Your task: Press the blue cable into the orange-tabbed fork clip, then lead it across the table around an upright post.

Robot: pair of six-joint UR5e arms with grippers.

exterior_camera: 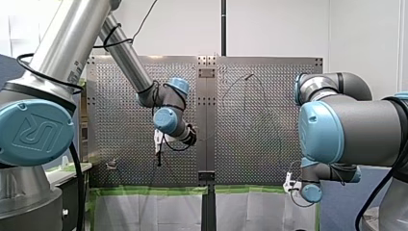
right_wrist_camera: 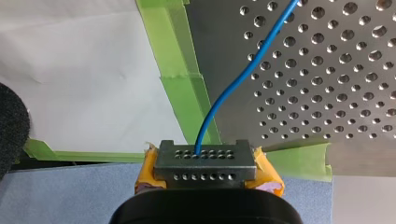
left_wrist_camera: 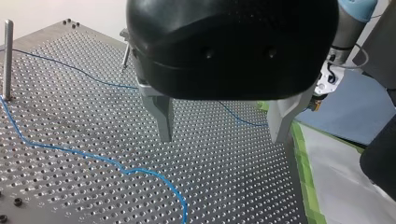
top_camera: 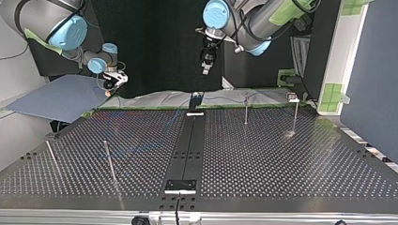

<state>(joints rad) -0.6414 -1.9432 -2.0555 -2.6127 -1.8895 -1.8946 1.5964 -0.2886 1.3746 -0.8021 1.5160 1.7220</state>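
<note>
The thin blue cable [right_wrist_camera: 233, 88] comes out from between the yellow-padded fingers of my right gripper [right_wrist_camera: 205, 161], which is clamped on a holed metal block just off the edge of the perforated metal table [right_wrist_camera: 327, 70]. The cable then trails across the plate. My left gripper [left_wrist_camera: 223, 139] hangs above the table with its two metal fingers spread, holding nothing. Green tape [right_wrist_camera: 170, 46] lines the table edge. There is one cable, two arms and, in the top view, four thin upright metal posts [top_camera: 245, 110].

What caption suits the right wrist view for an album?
My right gripper, holding the holed metal block that the blue cable runs from, sits just off the edge of the perforated table.
</note>
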